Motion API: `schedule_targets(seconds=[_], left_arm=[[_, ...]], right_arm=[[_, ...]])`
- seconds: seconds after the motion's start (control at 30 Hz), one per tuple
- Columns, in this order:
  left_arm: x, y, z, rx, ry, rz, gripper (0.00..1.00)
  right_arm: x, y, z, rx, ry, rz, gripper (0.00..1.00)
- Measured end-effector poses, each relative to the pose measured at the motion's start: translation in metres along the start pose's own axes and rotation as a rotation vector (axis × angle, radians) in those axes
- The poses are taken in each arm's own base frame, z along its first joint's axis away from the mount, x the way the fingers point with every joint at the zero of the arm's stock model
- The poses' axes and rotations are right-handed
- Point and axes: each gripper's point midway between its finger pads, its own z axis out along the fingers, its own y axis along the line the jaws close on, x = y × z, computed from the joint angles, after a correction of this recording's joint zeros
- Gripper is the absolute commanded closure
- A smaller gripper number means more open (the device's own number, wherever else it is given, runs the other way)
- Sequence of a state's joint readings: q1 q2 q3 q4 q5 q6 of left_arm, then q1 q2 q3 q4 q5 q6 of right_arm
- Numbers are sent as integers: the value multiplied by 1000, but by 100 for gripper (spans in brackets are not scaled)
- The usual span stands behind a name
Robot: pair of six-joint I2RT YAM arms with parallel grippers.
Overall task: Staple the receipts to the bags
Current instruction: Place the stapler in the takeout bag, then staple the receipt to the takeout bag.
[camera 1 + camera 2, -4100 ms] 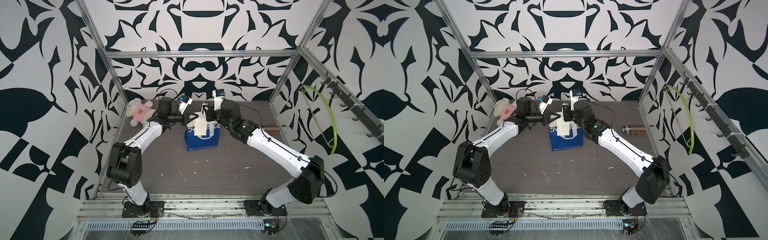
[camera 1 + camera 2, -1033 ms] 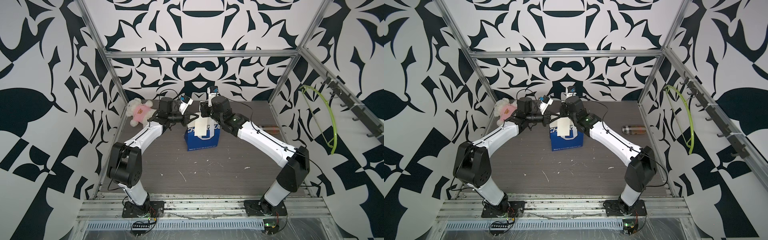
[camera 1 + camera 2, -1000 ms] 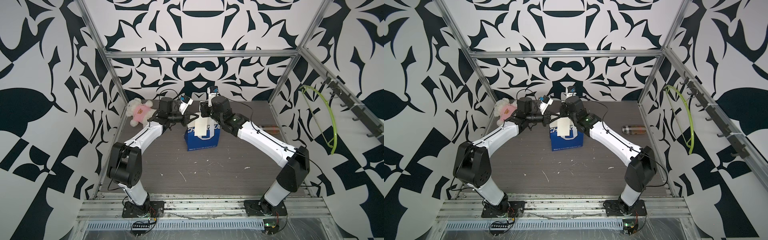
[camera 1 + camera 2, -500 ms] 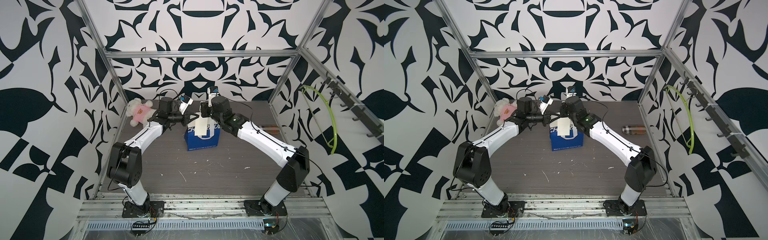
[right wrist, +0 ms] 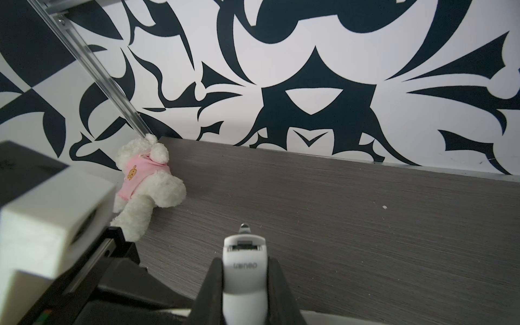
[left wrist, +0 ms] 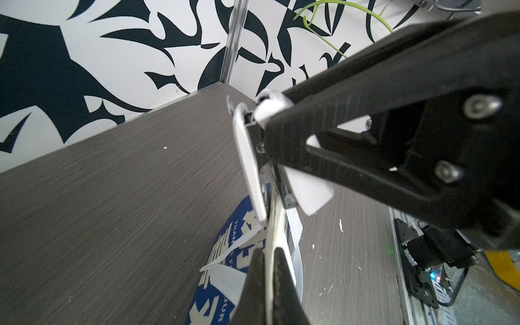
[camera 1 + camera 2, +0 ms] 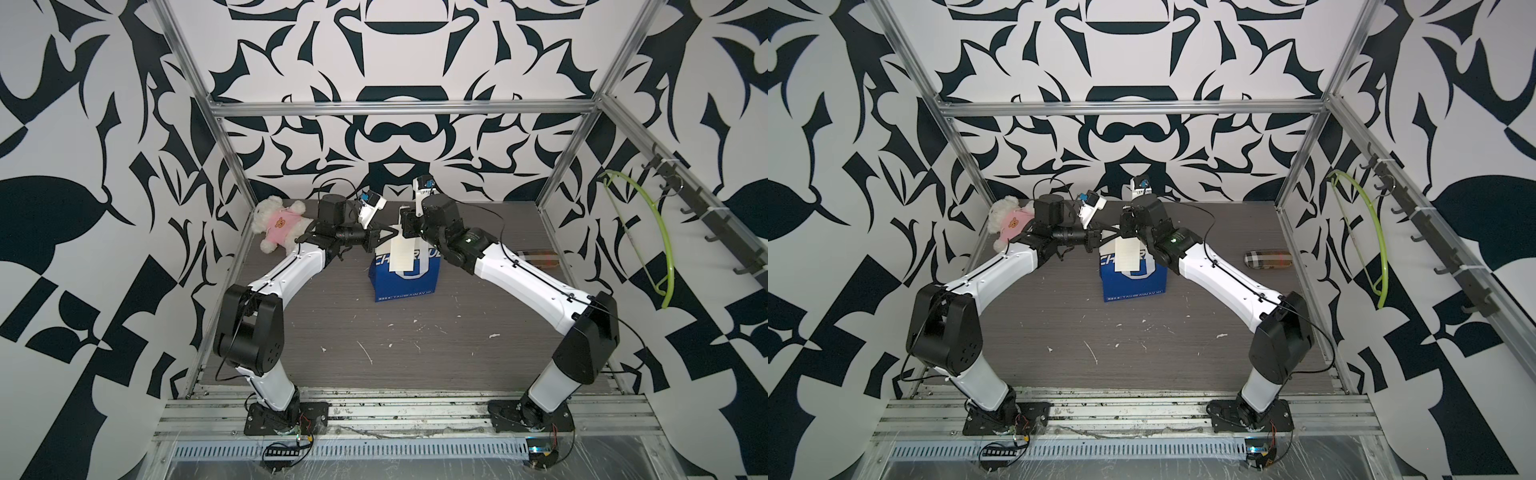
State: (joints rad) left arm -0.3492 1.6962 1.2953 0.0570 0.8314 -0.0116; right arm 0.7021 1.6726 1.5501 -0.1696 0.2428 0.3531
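- Your bag (image 7: 405,286) stands upright towards the back of the table (image 7: 374,340), between the two arms; both top views show it.
- The receipt (image 7: 402,257) hangs down the bag's front face from the top rim, covering part of the white lettering.
- Your left gripper (image 6: 268,264) is closed tight on the receipt's upper edge. Its wrist view shows the cream paper pinched between the two black fingers (image 6: 253,281). You cannot tell whether the bag's rim is caught in that pinch too.
- Your right gripper (image 5: 244,281) is clamped on the stapler (image 5: 244,264), with one finger on either side of its white body.
- In the left wrist view the stapler sits at the top of the paper. Its mouth seems to be astride the edge, just beside your left fingers.
- Done, as far as it shows: the receipt is lifted and lined up on the bag, and the stapler is in hand at the rim.
- No staple is visible, and nothing shows whether the stapler has been pressed. I judge the fastening not yet made.
- Left to do:
  - Squeeze through both layers.
  - Let go of the receipt.
  - See that it hangs from the bag by itself.
  - Set the stapler down.
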Motion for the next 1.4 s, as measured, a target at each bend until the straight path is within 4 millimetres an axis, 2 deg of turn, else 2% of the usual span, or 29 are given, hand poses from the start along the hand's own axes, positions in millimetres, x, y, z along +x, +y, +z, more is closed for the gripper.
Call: schedule_targets(seconds=[0.23,0.53,0.63,0.9,1.0,1.2,1.33,1.4], left_arm=[[0,0,0,0,0,-1,100],[2,0,1,-3,5,-9,100],[2,-1,2,2,7,-10,100],[2,-1,1,3,6,-7,100],[2,-1,2,1,6,-5,100],[2,-1,1,1,5,-2,100],[2,-2,1,8,5,8,100],[2,-3,1,16,7,20,100]], right_arm=[[6,-1,1,1,14,0,100],[23,-3,0,8,46,4,100],[24,-4,-3,8,45,10,92],[24,-3,-11,-7,48,25,59],[18,0,-20,-24,37,27,50],[0,0,-48,-61,-12,2,18],[-13,-3,-66,-158,-27,-102,13],[-24,-13,-73,-220,-38,-158,12]])
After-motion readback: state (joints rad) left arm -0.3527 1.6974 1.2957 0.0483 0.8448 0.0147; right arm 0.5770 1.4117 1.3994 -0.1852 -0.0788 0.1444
